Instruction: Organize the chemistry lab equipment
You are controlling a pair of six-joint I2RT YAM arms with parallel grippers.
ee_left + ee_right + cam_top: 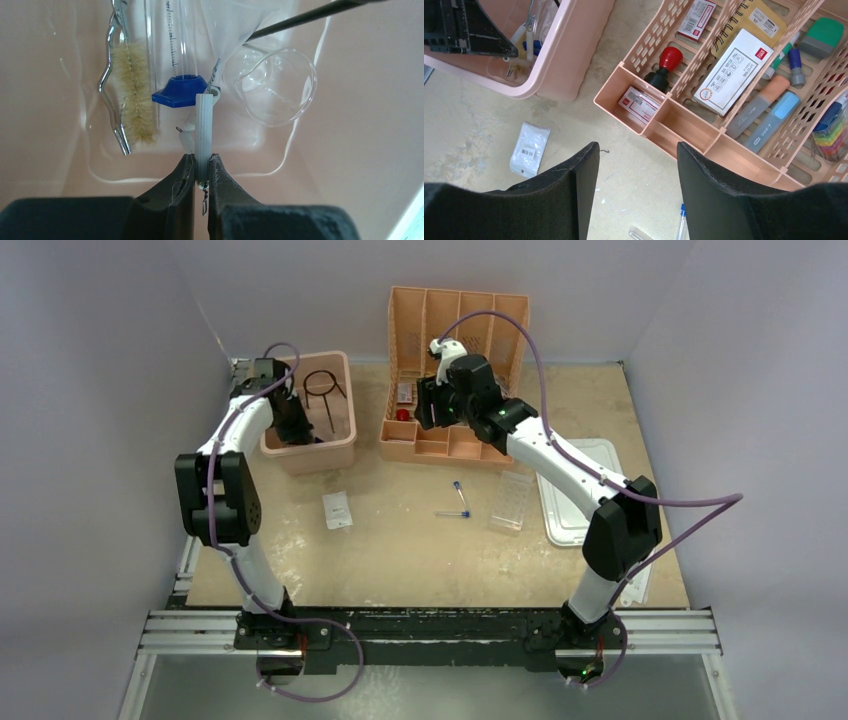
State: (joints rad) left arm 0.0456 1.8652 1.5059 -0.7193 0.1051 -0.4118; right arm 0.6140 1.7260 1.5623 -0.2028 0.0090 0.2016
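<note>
- Your left pincer (201, 167) is clamped on one white ribbed arm of the triangle (204, 120), low inside the pink bin (320, 453). I judge it is there to lay the triangle among the gear.
- Only the left wrist view shows that gear clearly: brush (135, 95), tongs (112, 85), blue-based cylinder (179, 92) and glass vessel (277, 87). From the top you make out little in the bin but the tripod (325, 390).
- Your right pincer (638, 150) gapes wide and empty over the table (400, 550), just beside the orange tray (659, 125). That probably puts it in place to go for a loose item.
- The tubes (452, 513) and rack (510, 502) lie mid-table, well apart from the bin; the packet lies just in front of it. The rack shows only from the top.
</note>
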